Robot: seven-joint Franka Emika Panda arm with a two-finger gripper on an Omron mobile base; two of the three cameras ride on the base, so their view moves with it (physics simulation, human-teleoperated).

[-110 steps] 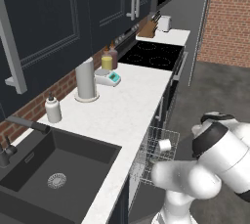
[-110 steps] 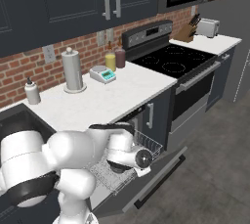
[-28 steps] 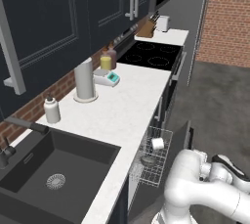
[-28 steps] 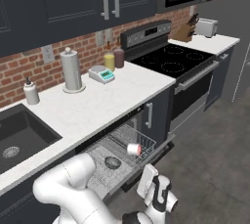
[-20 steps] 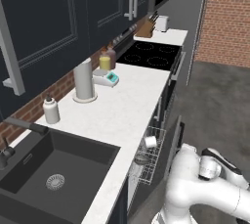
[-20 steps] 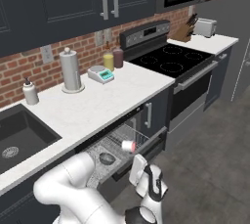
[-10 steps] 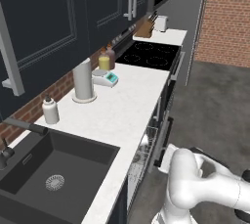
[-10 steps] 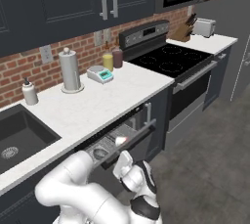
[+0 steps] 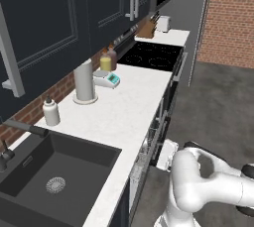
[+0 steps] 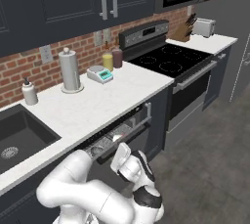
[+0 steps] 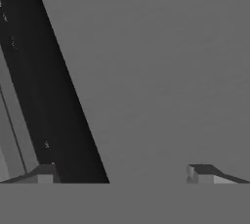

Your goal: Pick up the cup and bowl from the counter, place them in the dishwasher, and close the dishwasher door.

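You see the fingers (image 11: 45,173) spread wide, pinching nothing, right against the dishwasher door (image 10: 128,137), which stands nearly shut just under the bench (image 10: 97,105) edge beside the stove (image 10: 168,57).

White arm (image 9: 208,186) is curled low by the counter (image 9: 134,107) front edge, pressed up near the almost-shut dishwasher door (image 9: 159,137); rack barely peeking out.

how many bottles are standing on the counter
3: a white pump bottle by the sink, and a yellow bottle and a dark bottle side by side near the stove. None looks hidden.
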